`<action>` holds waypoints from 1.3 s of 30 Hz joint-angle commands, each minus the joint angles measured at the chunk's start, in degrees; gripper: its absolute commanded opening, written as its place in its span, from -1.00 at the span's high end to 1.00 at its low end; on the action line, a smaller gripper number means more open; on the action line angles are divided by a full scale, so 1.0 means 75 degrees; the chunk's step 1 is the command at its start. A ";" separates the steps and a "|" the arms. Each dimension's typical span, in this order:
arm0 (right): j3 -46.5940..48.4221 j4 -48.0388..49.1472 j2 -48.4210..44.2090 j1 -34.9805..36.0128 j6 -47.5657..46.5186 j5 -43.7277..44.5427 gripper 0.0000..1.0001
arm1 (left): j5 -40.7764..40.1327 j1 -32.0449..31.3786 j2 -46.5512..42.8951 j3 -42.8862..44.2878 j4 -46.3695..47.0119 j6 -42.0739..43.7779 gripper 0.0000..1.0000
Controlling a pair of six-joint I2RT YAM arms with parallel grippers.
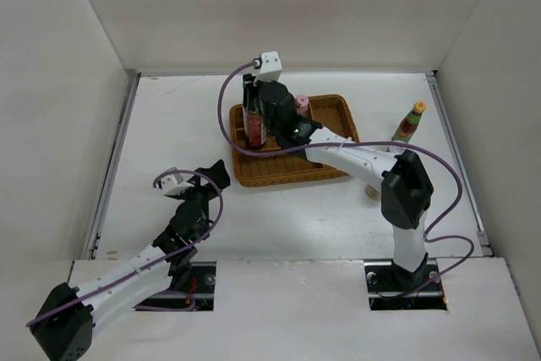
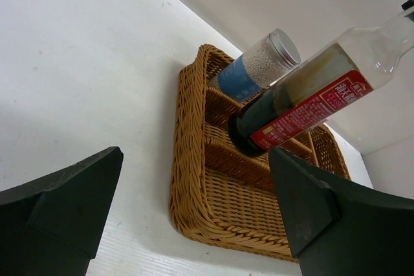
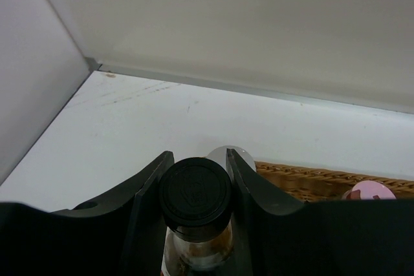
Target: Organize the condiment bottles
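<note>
The tall dark-sauce bottle (image 1: 254, 130) with a red label hangs with its base in the air above the left part of the wicker tray (image 1: 292, 173). My right gripper (image 1: 252, 95) is shut on its black cap (image 3: 195, 189), one finger on each side. In the left wrist view the bottle (image 2: 310, 101) hangs next to a silver-lidded jar (image 2: 259, 66) with a blue label, which is in the tray. The yellow-capped red-green bottle (image 1: 410, 122) stands on the table right of the tray. My left gripper (image 1: 203, 179) is open and empty, left of the tray (image 2: 194, 179).
A pink-lidded jar (image 1: 302, 106) sits in the tray's far middle; its lid shows in the right wrist view (image 3: 369, 191). A small pale round thing (image 1: 372, 194) lies partly hidden under the right arm. White walls enclose the table on three sides.
</note>
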 commanded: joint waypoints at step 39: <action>-0.1155 0.0752 -0.0526 0.0136 0.0384 0.0111 -0.33 | 0.0075 -0.0049 0.0105 -0.0289 0.0267 -0.0161 -1.00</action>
